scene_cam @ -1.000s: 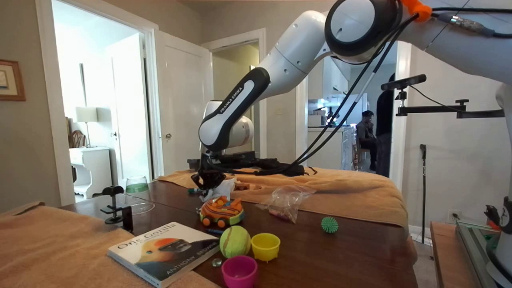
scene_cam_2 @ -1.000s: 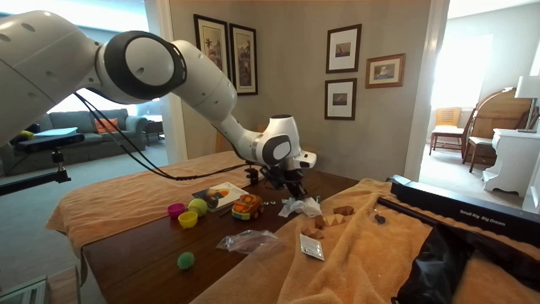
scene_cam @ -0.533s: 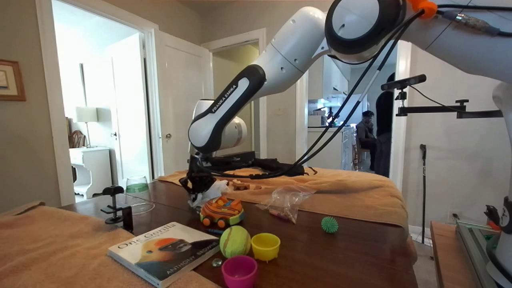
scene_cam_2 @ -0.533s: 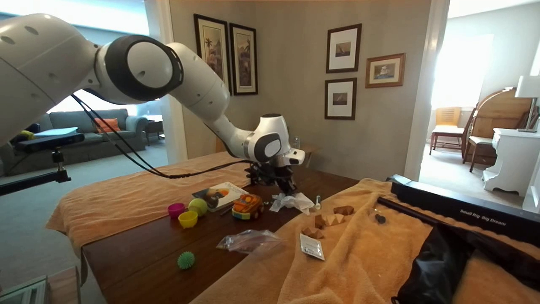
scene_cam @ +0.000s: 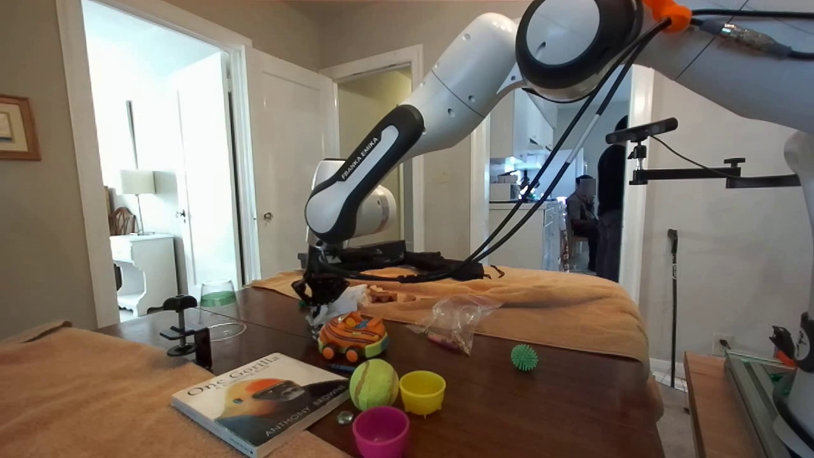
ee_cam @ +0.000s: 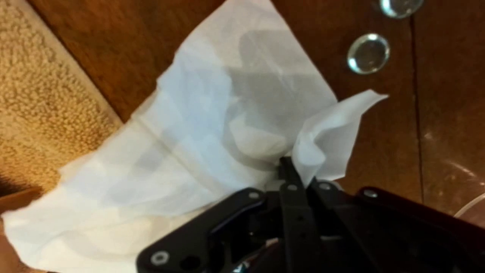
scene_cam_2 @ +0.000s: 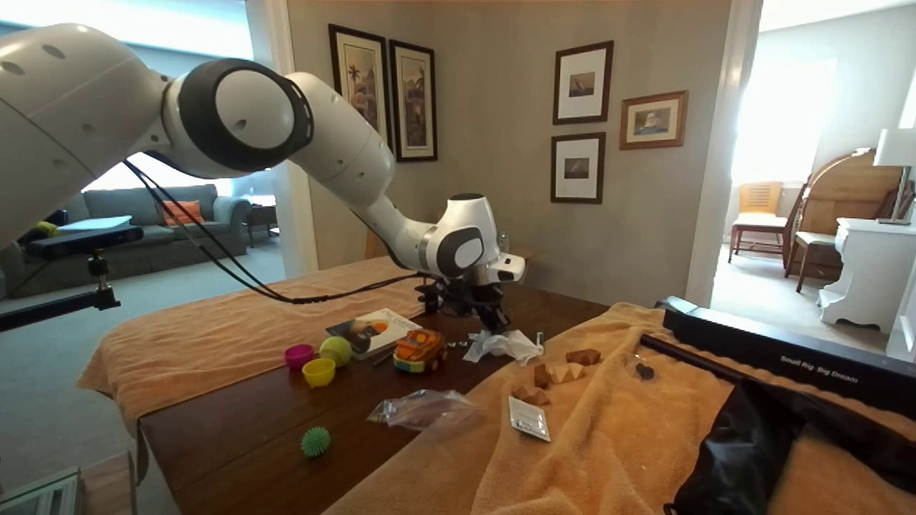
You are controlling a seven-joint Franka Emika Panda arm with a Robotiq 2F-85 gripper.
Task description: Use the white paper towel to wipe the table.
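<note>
My gripper [ee_cam: 301, 179] had its fingers clamped on a fold of the white paper towel [ee_cam: 182, 151], spread over the table [ee_cam: 390, 151]. Grasping looked done; how much wiping was left I couldn't tell. Glass beads [ee_cam: 368, 54] lay just beside, an orange cloth [ee_cam: 45, 98] bordered it opposite, the toy car [scene_cam_2: 419, 350] stood near; the table toward the wall [scene_cam_2: 494, 157] offered me room.

This is a home; well beyond the jaws, in an exterior view, stands a grey sofa [scene_cam_2: 132, 202] with an orange cushion [scene_cam_2: 182, 212]; framed pictures [scene_cam_2: 581, 82] hang on a wall [scene_cam_2: 494, 107] behind and above the jaws; farther off are a wooden chair [scene_cam_2: 761, 207] and a white desk [scene_cam_2: 859, 257] bearing a lamp [scene_cam_2: 894, 148]. Past the jaws in an exterior view, white cabinets [scene_cam: 536, 130] hang over a counter [scene_cam: 516, 235]; under the jaws spreads a wooden table [scene_cam: 509, 407], with a toy car [scene_cam: 353, 337] near them and a book [scene_cam: 262, 401] farther off.
</note>
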